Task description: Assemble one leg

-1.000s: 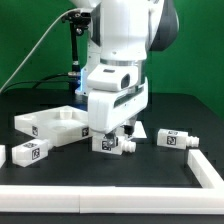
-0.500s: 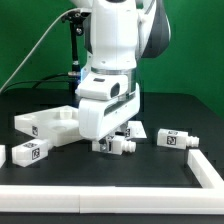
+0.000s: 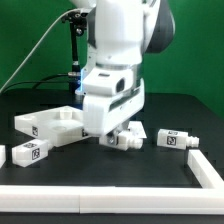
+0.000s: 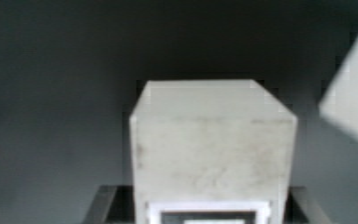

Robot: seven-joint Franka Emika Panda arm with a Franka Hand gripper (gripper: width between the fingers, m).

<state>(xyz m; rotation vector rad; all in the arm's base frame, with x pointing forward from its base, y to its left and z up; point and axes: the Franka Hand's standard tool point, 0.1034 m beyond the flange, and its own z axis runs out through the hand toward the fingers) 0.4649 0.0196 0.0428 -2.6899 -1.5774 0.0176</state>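
Right there, the two-finger claw point(image 3: 112, 135) sits clamped around a small white plastic oblong leg point(image 3: 128, 140), low against the black table point(image 3: 180, 172).

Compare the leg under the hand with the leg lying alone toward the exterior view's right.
The leg under the hand is half hidden by the hand; the free leg lies in full view with nothing touching it. The free leg shows a tag face to the exterior camera; the leg under the hand shows none clearly there. Shared: both are small white oblong blocks.
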